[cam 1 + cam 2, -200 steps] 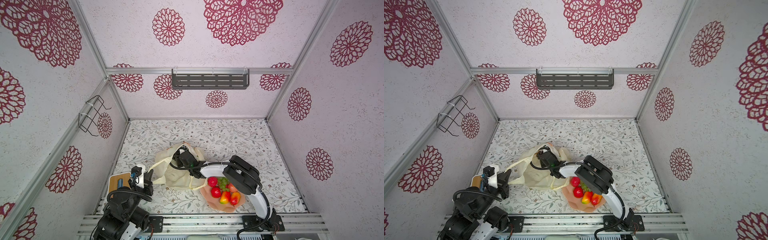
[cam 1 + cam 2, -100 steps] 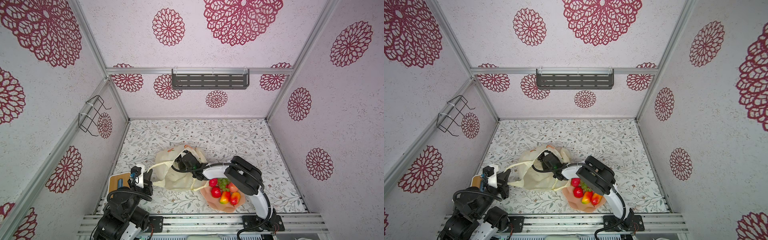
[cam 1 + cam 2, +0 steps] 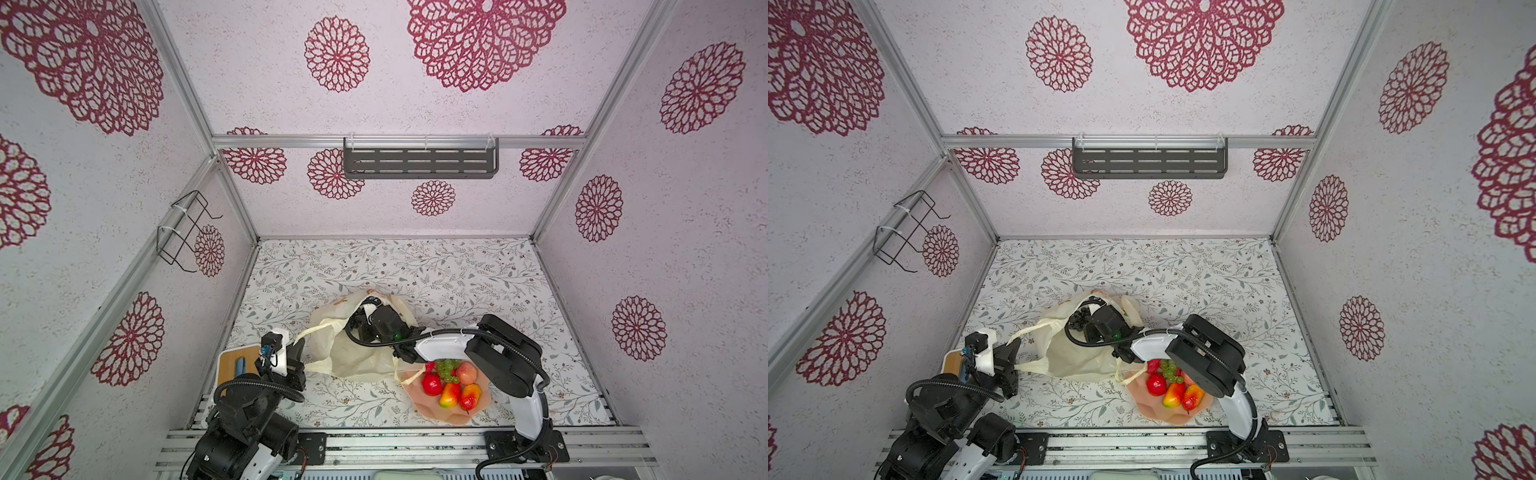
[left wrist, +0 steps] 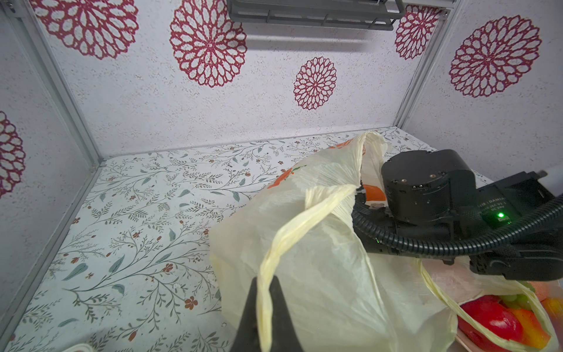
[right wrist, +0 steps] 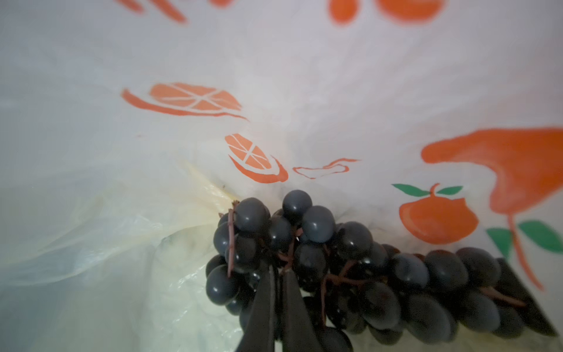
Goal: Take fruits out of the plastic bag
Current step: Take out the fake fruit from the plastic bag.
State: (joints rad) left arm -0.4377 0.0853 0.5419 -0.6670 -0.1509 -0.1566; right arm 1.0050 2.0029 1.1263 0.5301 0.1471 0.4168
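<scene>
The cream plastic bag [image 3: 353,349] [image 3: 1075,357] lies on the floral table with its mouth held up. My left gripper [image 4: 264,292] is shut on one loop handle of the bag, pulling it towards the near left [image 3: 297,353]. My right gripper [image 5: 278,274] reaches inside the bag [image 3: 365,322], its jaws shut on a stem of the dark purple-black grape bunch [image 5: 350,268]. Other fruits sit in the pink bowl [image 3: 453,417]: a red apple [image 3: 432,384], green grapes [image 3: 449,370], a peach [image 3: 467,372] and two mangoes [image 3: 449,395].
The bag's second handle [image 3: 409,374] drapes over the bowl's rim. A wooden board [image 3: 230,365] lies at the near left edge beside the left arm. A grey shelf [image 3: 419,160] hangs on the back wall, and a wire rack [image 3: 187,232] on the left wall.
My right gripper has shut inside the bag and now grips the dark grapes. The bag has shifted slightly around it. The left gripper keeps hold of the handle.
</scene>
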